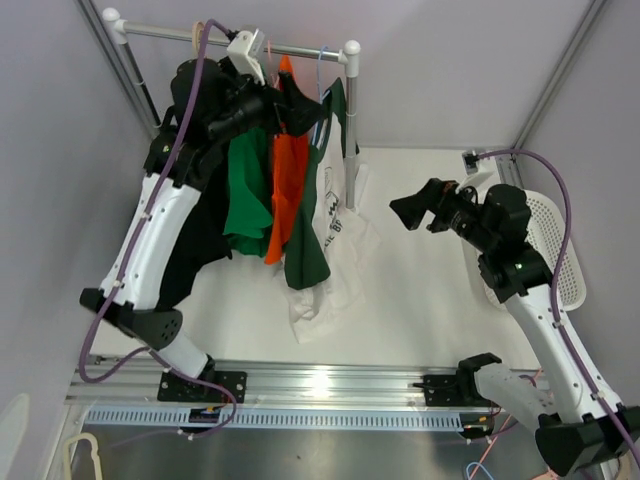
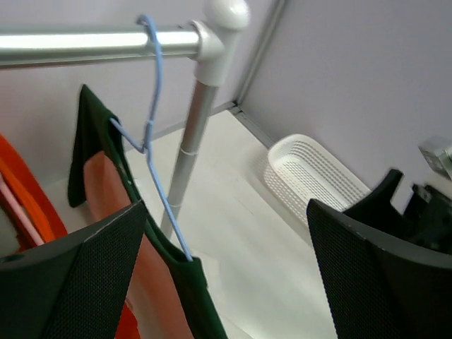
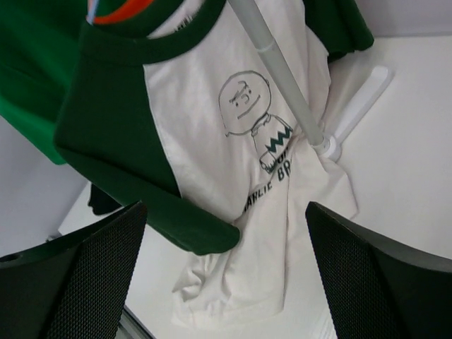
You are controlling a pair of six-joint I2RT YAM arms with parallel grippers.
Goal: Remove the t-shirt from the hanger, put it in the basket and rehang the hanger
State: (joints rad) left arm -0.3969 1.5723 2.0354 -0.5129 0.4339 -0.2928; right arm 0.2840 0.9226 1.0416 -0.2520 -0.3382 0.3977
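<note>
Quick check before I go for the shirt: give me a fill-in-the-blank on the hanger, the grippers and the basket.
1. The cartoon-print t-shirt hangs from a light ____ hanger.
2. The left gripper and the right gripper both have their jaws ____.
3. The white basket lies on the robot's ____ side of the table.

Missing words: blue; open; right.

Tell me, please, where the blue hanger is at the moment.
In the left wrist view, the blue hanger hooks over the rail near its right end, beside the white post, with the green-sleeved t-shirt on it.
</note>
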